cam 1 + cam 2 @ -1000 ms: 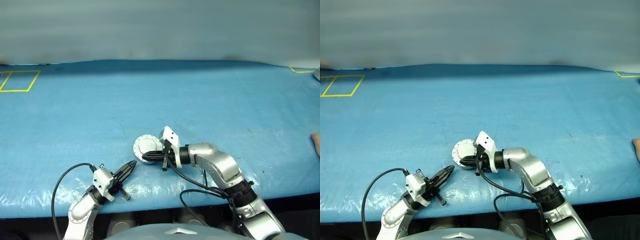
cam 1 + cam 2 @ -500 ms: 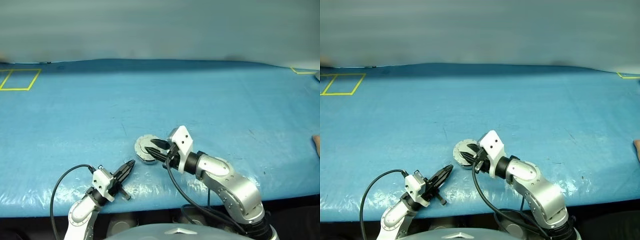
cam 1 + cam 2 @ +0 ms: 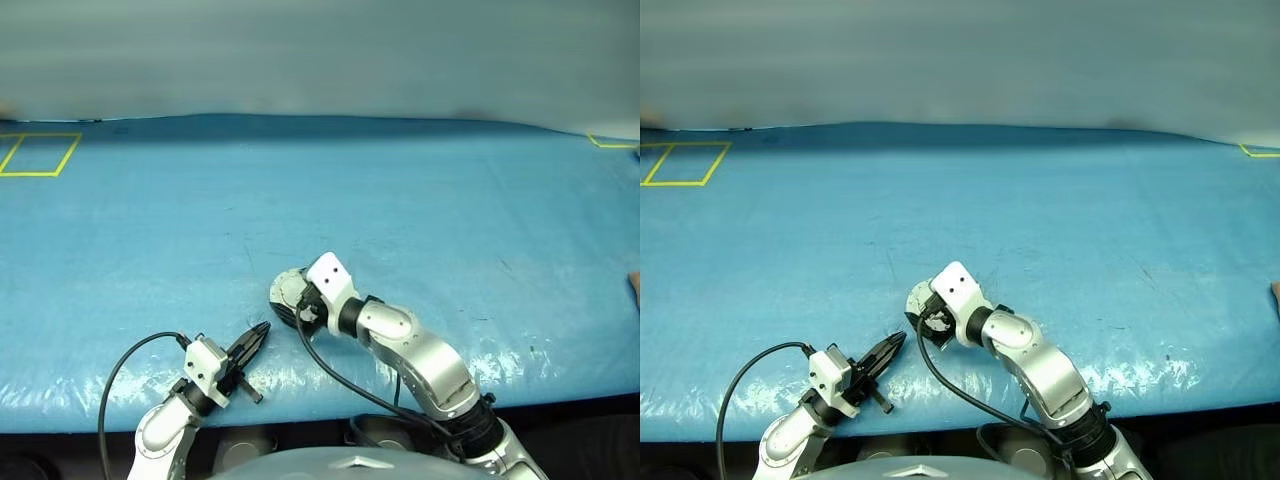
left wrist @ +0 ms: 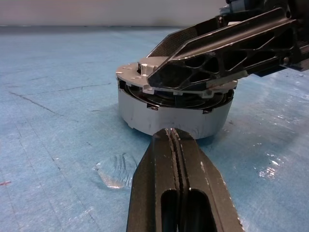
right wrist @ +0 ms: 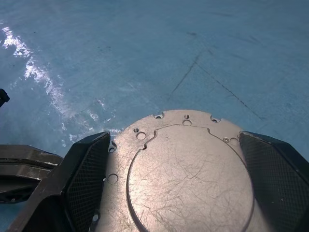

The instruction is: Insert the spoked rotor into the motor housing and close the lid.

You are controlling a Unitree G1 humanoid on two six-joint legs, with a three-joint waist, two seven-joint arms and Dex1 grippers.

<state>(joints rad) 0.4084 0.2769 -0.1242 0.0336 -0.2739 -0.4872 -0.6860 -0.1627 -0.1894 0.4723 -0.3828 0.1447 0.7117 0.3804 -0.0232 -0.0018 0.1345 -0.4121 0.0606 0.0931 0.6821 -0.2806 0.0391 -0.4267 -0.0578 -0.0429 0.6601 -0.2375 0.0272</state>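
Fingers [image 5: 87, 169] wide astride lid [image 5: 188, 174]

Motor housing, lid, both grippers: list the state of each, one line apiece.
motor housing: upright on the blue table cover, lid on top.
lid: lying flat on the housing, between the right gripper's spread fingers.
right gripper: open, one finger on each side of the lid.
left gripper: shut, empty, tips pointing at the housing wall.

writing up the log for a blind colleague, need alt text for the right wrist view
The right gripper hangs open just above a round silver lid with small holes along its rim, one black finger at each side of it. Beyond lies the blue table cover, with the left gripper at the edge.
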